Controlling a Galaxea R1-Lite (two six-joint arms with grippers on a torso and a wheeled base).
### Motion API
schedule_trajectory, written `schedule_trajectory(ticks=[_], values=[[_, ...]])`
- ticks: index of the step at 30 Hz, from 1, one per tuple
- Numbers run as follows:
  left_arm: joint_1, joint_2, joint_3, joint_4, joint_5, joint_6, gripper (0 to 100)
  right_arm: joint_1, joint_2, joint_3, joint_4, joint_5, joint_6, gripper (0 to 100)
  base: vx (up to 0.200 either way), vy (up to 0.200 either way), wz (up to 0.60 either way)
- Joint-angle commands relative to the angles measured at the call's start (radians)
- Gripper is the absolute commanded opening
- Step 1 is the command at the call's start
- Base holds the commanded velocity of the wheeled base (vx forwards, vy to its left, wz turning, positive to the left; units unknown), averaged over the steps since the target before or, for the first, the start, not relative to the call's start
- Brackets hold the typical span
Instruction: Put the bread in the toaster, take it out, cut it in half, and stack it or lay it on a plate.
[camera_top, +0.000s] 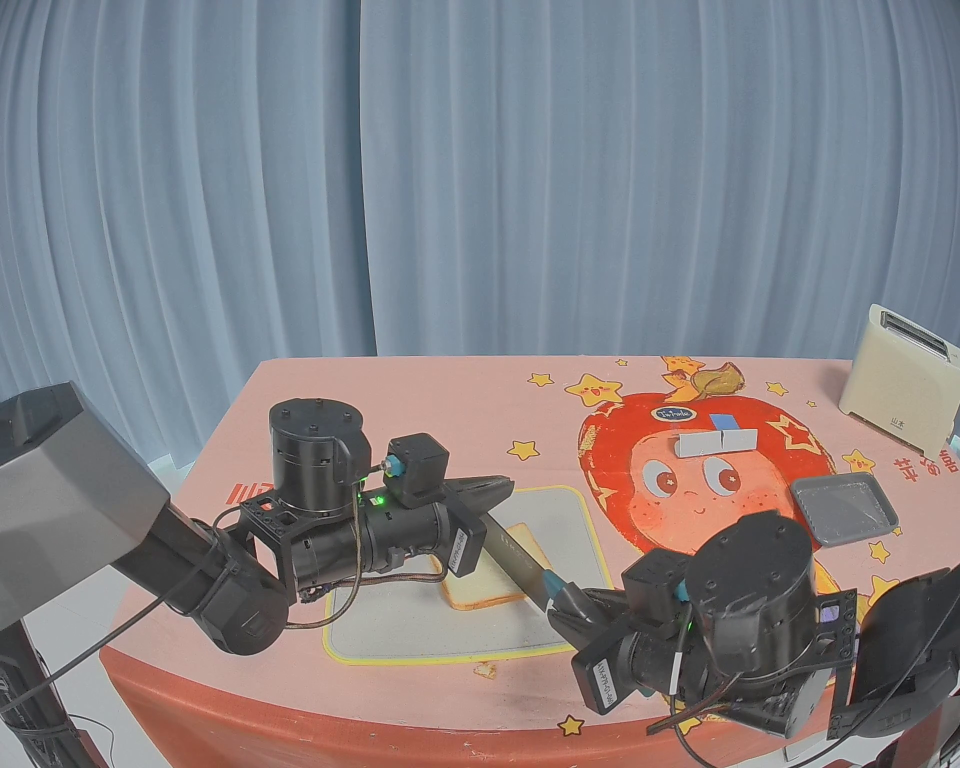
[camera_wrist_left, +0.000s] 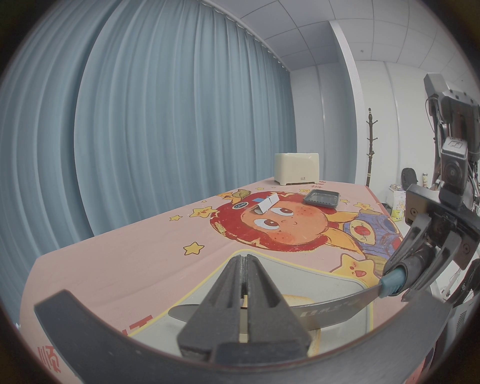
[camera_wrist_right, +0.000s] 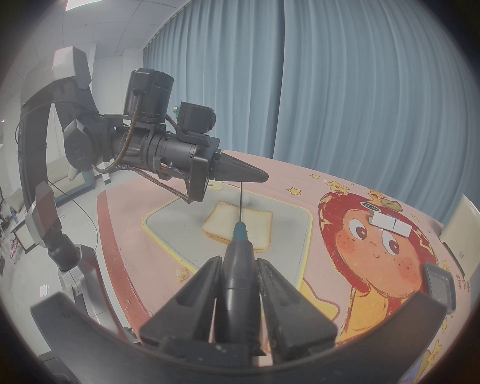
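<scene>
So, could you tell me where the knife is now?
Centre of the head view: the right gripper holds the knife, blade over the bread on the mat.

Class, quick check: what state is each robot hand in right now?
Left hand: closed, holding nothing.
Right hand: closed on the knife, blade over the bread.

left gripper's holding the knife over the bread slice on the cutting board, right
Not quite: the arm is wrong. The right gripper is the one shut on the knife; the right wrist view shows the handle clamped between its fingers. The left gripper is shut with nothing in it. The rest holds: the blade is over the bread slice on the cutting board.
</scene>
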Motion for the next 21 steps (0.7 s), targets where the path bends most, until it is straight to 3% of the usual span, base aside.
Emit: schedule_trajectory(ticks=[1,5,16,19,21], values=[[-0.03,0.0,0.002,-0.003,0.016,-0.004,0,-0.003,-0.014,0.0,0.0,-0.002,0.0,0,0.0,0.0,0.0],[-0.038,-0.005,0.019,-0.009,0.019,0.001,0,-0.005,-0.017,0.0,0.0,-0.003,0.0,0,0.0,0.0,0.0],[-0.039,-0.026,0.069,-0.158,0.07,-0.005,0,0.0,-0.016,0.006,-0.002,-0.003,0.002,0,0.0,0.0,0.0],[-0.038,-0.029,0.089,-0.187,0.088,-0.019,0,0.003,-0.019,0.008,-0.002,-0.003,0.003,0,0.0,0.0,0.0],[-0.035,-0.029,0.126,-0.278,0.099,-0.043,0,0.006,-0.026,0.006,-0.002,-0.005,0.003,0,0.0,0.0,0.0]])
